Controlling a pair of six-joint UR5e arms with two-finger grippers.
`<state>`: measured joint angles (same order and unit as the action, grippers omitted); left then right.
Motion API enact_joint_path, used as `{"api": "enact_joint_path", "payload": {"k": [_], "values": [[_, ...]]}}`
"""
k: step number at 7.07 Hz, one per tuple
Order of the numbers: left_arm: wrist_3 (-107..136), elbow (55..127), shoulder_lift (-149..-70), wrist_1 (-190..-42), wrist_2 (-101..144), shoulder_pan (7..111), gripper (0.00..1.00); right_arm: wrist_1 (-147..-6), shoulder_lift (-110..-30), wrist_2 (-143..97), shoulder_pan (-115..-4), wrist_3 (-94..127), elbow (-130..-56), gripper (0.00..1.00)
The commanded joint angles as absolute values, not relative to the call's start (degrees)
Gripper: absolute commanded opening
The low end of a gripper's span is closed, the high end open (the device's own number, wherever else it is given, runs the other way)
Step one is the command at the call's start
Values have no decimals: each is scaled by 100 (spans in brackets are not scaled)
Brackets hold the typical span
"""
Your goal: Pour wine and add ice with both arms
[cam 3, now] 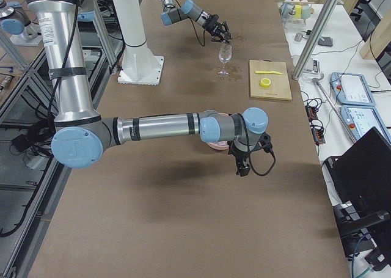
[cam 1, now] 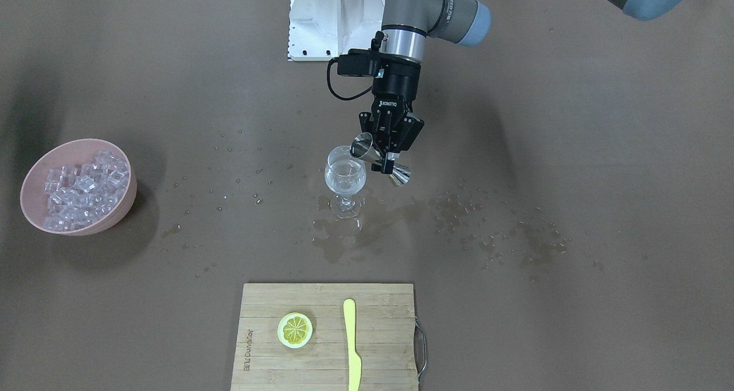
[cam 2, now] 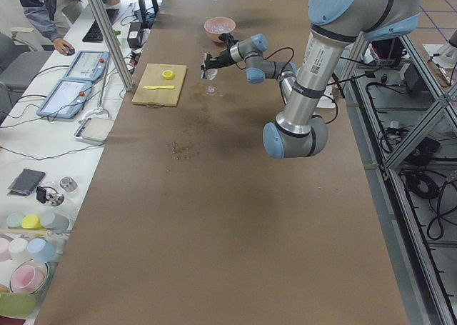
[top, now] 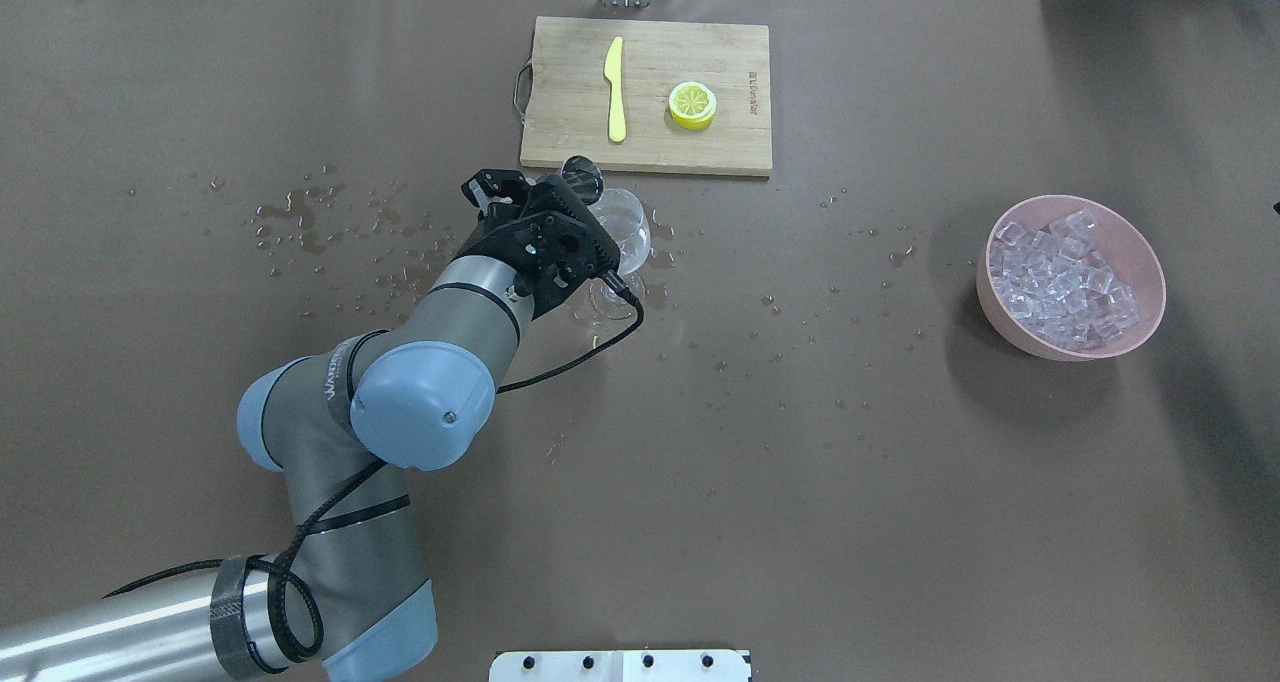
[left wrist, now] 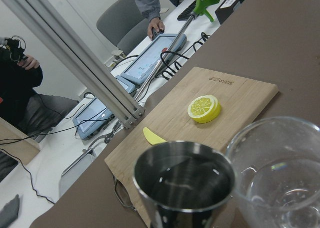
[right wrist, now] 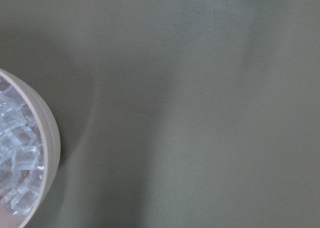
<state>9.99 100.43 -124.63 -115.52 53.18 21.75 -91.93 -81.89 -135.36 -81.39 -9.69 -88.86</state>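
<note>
My left gripper (cam 1: 387, 153) is shut on a steel jigger (cam 1: 381, 160) and holds it tilted, its mouth at the rim of the wine glass (cam 1: 346, 179). The left wrist view shows clear wine in the jigger (left wrist: 182, 180), with the glass (left wrist: 280, 173) right beside it. The glass stands upright on the wet table with a little clear liquid in its bowl. The ice (top: 1065, 274) fills a pink bowl (top: 1150, 262) at the far right. My right gripper (cam 3: 245, 160) hangs beside that bowl. It shows only in the exterior right view, and it is open.
A bamboo cutting board (top: 735, 122) beyond the glass carries a yellow knife (top: 616, 87) and a lemon slice (top: 692, 104). Water drops and puddles (cam 1: 499, 230) lie around the glass. The white mounting block (cam 1: 332, 18) stands at the robot's base.
</note>
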Motion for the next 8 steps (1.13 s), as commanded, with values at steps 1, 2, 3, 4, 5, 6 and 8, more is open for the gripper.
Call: {"api": "enact_joint_path", "payload": {"k": [1,2,3,4,5,6,8], "values": [[521,10072,-12586,-11189,5177,2162,0,-9193,-8183,-13535,-8139,-967,-8894,100],[240,10081,-12690,-11023,5177,2162,0,-9193,-8191,-13535,-8139,-967,-8921,100],[194,10072,-12761,-10752,5168,2162,0,-9193,-8191,-13535,-8139,-967,-8930,100],[-59,10124,-12770,-10662,5159,2171,0,-9193,-8183,-13535,-8130,-975,-8904,100],[-505,10177,-12771,-10609,5055,2188,0,-9193,-8191,-13587,-8130,-976,-8973,100],[-527,10195,-12762,-10608,5019,2188,0,-9185,-8191,-13718,-8130,-976,-8991,100],[-571,10204,-12753,-10347,5001,2189,0,-9193,-8191,-13720,-8130,-976,-8991,100]]}}
